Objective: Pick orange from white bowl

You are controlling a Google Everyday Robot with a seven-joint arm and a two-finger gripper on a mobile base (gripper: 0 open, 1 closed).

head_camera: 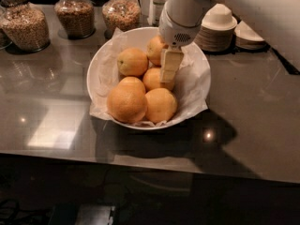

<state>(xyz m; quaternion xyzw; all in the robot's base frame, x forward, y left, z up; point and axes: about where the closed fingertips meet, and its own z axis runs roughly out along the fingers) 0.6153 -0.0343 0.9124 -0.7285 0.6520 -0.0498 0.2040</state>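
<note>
Since the gripper (168,75) hangs low inside the white bowl (136,32), right of centre, with its tip against the middle orange (151,79) and just in front of the rear orange (154,48), I'd treat the rear one as the target. Can't tell from this angle how wide the gripper is set. Judgement: straddle the fruit at its widest, close gently, lift straight up. Neighbours crowd it, so any side drag rolls them or snags the paper lining (194,81).

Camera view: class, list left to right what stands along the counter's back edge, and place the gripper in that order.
In order: left jar → middle jar → right jar → gripper, among the oranges in the white bowl → stacked small bowls → stacked plates.
</note>
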